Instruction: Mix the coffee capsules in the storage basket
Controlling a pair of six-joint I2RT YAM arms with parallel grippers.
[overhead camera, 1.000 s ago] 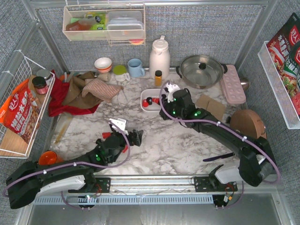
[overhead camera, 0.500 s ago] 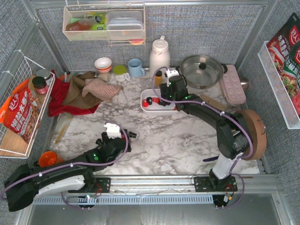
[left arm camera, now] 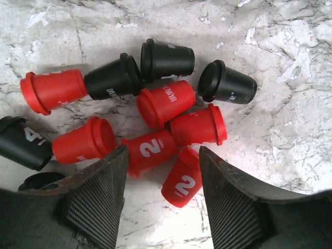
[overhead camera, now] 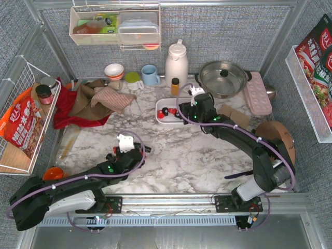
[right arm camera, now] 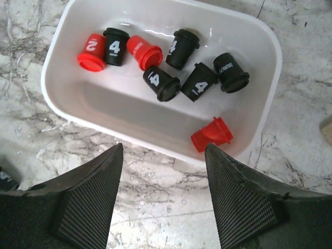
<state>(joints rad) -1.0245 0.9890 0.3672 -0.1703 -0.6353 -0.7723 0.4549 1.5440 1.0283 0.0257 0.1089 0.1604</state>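
The white storage basket point(overhead camera: 158, 106) sits on the marble at centre back. In the right wrist view the basket point(right arm camera: 129, 116) holds several coffee capsules, black ones point(right arm camera: 161, 83) and red ones point(right arm camera: 211, 134). My right gripper point(overhead camera: 184, 112) is open and empty, and its jaws point(right arm camera: 164, 150) hover just above the basket's near rim. A loose pile of red and black capsules point(left arm camera: 165, 101) lies on the table at front left. My left gripper point(overhead camera: 141, 151) is open just above this pile point(left arm camera: 163, 158), with a red capsule marked 2 point(left arm camera: 181, 182) between its fingers, not gripped.
Behind the basket stand a white thermos point(overhead camera: 176, 62), a small orange bottle point(overhead camera: 175, 85), a blue mug point(overhead camera: 150, 75) and a steel pot point(overhead camera: 223, 78). A pink moulded tray point(overhead camera: 257, 93) and a brown disc point(overhead camera: 275, 137) lie right. Crumpled cloths point(overhead camera: 88, 101) lie back left.
My right gripper swung to the basket's back edge, then came back slightly toward its right side. My left gripper drew back to the left, over the loose pile.
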